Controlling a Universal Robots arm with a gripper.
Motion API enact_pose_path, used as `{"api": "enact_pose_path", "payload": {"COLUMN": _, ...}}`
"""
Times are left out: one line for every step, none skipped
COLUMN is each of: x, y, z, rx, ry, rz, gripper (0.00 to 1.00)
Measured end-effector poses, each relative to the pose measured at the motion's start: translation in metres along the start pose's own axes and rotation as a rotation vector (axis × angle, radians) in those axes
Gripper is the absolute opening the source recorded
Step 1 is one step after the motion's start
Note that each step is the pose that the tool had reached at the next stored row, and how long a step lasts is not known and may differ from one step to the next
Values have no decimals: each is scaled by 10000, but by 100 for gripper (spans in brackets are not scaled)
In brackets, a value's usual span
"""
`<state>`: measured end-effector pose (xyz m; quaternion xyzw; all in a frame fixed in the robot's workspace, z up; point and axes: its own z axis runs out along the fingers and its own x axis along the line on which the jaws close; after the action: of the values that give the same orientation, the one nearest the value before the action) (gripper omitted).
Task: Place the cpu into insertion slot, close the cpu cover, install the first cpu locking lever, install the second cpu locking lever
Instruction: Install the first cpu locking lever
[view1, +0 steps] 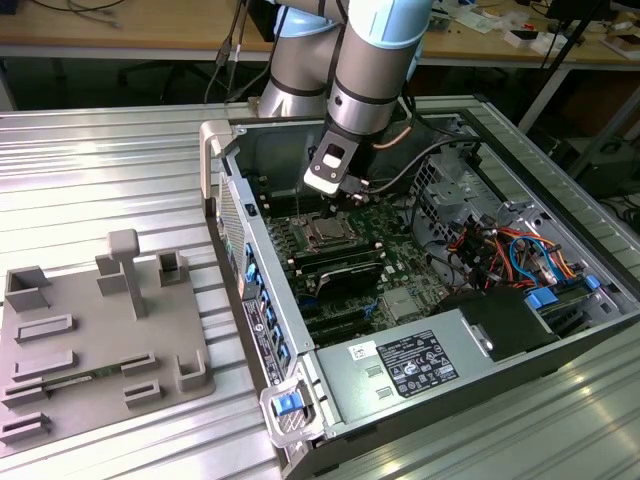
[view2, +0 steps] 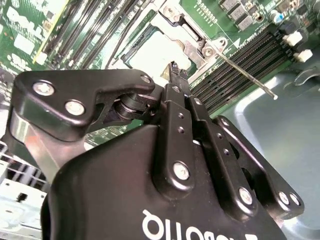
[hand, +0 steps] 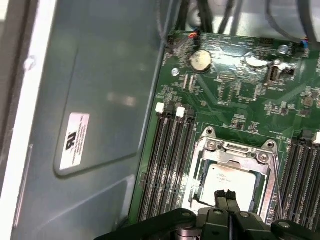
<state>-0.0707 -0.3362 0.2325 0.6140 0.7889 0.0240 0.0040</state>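
Note:
The cpu (hand: 231, 179) lies flat in the insertion slot (view1: 325, 234) on the green board inside the open computer case. The silver cpu cover (hand: 235, 149) is folded down around it, and the chip's grey top shows through the window. My gripper (hand: 226, 195) hangs just above the chip's near edge, fingers pressed together with nothing between them. In the second wrist view the gripper (view2: 175, 67) sits over the pale cpu (view2: 165, 47). A thin locking lever (view2: 247, 75) sticks out from the socket's corner, apart from the fingers.
Long black memory slots (hand: 167, 155) flank the socket on both sides. The case's grey wall (hand: 90, 100) rises close by. A power supply (view1: 420, 360) and bundled cables (view1: 500, 250) fill the exterior view's right. A grey fixture plate (view1: 100, 340) lies at its left.

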Motion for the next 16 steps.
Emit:
{"api": "enact_pose_path", "payload": {"x": 0, "y": 0, "z": 0, "rx": 6, "ry": 10, "rz": -233, "gripper": 11}}
{"api": "enact_pose_path", "payload": {"x": 0, "y": 0, "z": 0, "rx": 10, "ry": 18, "rz": -408, "gripper": 11}}
{"api": "enact_pose_path", "payload": {"x": 0, "y": 0, "z": 0, "rx": 14, "ry": 27, "rz": -609, "gripper": 11}}
{"api": "enact_pose_path", "payload": {"x": 0, "y": 0, "z": 0, "rx": 19, "ry": 35, "rz": -811, "gripper": 11}}
{"api": "enact_pose_path", "payload": {"x": 0, "y": 0, "z": 1, "rx": 28, "ry": 53, "rz": -1202, "gripper": 11}}
{"api": "enact_pose_path", "payload": {"x": 0, "y": 0, "z": 2, "rx": 33, "ry": 62, "rz": -1431, "gripper": 11}}
{"api": "enact_pose_path", "payload": {"x": 0, "y": -2, "z": 2, "rx": 37, "ry": 71, "rz": -1645, "gripper": 11}}
{"api": "enact_pose_path", "payload": {"x": 3, "y": -17, "z": 1, "rx": 39, "ry": 81, "rz": -1698, "gripper": 11}}
{"api": "enact_pose_path", "payload": {"x": 8, "y": -35, "z": 1, "rx": 30, "ry": 105, "rz": -1698, "gripper": 11}}
{"api": "enact_pose_path", "payload": {"x": 20, "y": -80, "z": 0, "rx": 15, "ry": 145, "rz": -1697, "gripper": 11}}
{"api": "enact_pose_path", "payload": {"x": 30, "y": -120, "z": -1, "rx": 12, "ry": 149, "rz": -1699, "gripper": 11}}
{"api": "enact_pose_path", "payload": {"x": 40, "y": -157, "z": -2, "rx": 13, "ry": 150, "rz": -1710, "gripper": 11}}
{"api": "enact_pose_path", "payload": {"x": 46, "y": -180, "z": -3, "rx": 14, "ry": 151, "rz": -1730, "gripper": 11}}
{"api": "enact_pose_path", "payload": {"x": 51, "y": -201, "z": -4, "rx": 15, "ry": 151, "rz": -1753, "gripper": 11}}
{"api": "enact_pose_path", "payload": {"x": 57, "y": -227, "z": -5, "rx": 17, "ry": 153, "rz": -1803, "gripper": 11}}
{"api": "enact_pose_path", "payload": {"x": 61, "y": -239, "z": -5, "rx": 18, "ry": 159, "rz": -1896, "gripper": 11}}
